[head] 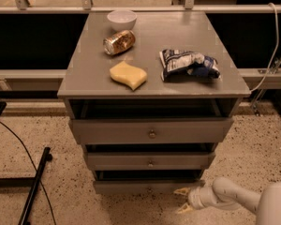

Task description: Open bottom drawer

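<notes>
- Grey-painted and slim, the bottom drawer (140, 187) is the lowest of three fronts in the table (154, 92), just left of the pincer and slightly above it; a dark gap shows over its top edge.
- The pincer (177, 200) hangs low by the floor at the right end of that drawer front, its two yellowish fingers (182, 191) spread apart with nothing between them. The upper finger reaches the front's lower right corner; whether it touches the wood cannot be told.
- Its white arm (234, 198) runs off to the right, towards the lower right corner of the view.
- Above the pincer and to its left come the middle drawer (150, 161) and then the top drawer (152, 132), each with a small round knob.
- Far above the pincer, on the table's top, lie a blue-and-white snack bag (189, 64) and, further left, a yellow sponge (128, 75), a tipped can (119, 41) and a white bowl (122, 18).
- Well to the left of the pincer, a black stand leg (35, 186) rests on the speckled floor (61, 172).
</notes>
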You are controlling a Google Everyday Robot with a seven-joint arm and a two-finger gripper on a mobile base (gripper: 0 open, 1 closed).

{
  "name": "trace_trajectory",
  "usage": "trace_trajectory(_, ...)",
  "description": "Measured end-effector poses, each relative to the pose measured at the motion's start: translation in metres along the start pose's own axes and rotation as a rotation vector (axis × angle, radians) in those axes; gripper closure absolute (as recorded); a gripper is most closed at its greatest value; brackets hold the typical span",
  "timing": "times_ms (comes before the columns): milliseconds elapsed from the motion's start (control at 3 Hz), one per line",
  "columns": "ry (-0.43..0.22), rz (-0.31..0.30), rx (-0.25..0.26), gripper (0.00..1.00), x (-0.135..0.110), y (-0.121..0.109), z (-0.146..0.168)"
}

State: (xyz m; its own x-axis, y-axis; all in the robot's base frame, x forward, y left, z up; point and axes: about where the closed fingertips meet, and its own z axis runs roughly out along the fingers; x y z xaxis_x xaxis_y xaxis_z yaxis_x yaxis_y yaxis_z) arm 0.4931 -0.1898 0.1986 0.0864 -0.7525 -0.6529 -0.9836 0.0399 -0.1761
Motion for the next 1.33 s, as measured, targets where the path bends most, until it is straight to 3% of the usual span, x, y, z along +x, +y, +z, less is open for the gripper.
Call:
trace_trajectory(333, -0.025, 0.005, -0.044, 0.35, -0.017, 0.043, -0.007)
trace_trajectory(667, -0.021, -0.039, -0.054, 0.17, -0.041, 0.057, -0.015)
trace_trajectory(1000, -0.015, -0.069, -0.054, 0.00, -0.051, 0.051, -0.009)
trace_trajectory(1333, -0.017, -0.072, -0.049, 0.00, -0.048, 0.037, -0.001)
